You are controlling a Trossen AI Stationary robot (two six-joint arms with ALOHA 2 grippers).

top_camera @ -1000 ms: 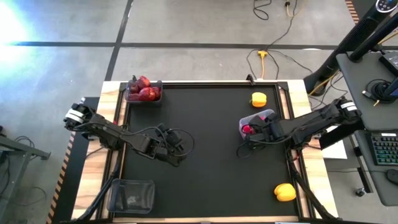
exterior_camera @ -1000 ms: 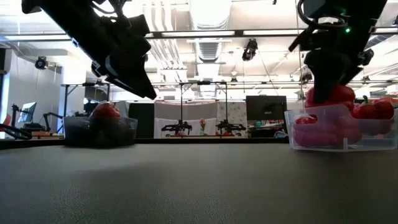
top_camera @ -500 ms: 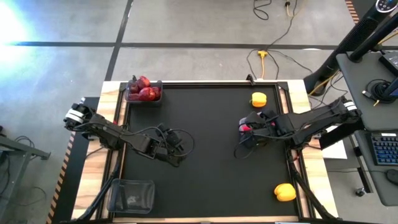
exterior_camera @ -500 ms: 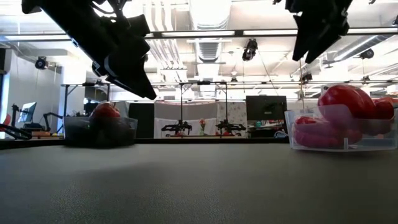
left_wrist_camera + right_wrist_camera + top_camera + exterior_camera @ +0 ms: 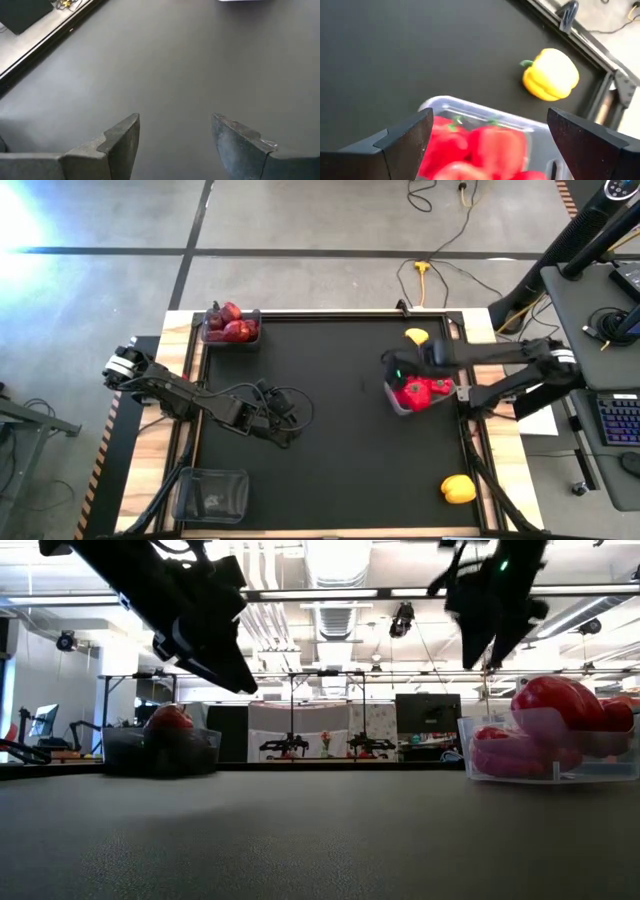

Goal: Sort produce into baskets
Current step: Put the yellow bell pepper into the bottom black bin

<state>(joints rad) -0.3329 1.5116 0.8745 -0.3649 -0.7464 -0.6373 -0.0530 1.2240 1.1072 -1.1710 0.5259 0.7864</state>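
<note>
My right claw (image 5: 485, 145) hangs wide open and empty over the basket of red peppers (image 5: 423, 393) near the desk's right edge, and the yellow pepper (image 5: 551, 74) beside it looks light, smooth and slippery, so I would grip its broad body.

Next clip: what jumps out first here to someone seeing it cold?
The tub of red peppers at the mat's right side, with the right gripper open just above it. A yellow pepper lies loose beyond it and another near the front right corner. The left gripper hangs open over bare mat, between a far-left tub of dark red fruit and an empty tub.
</note>
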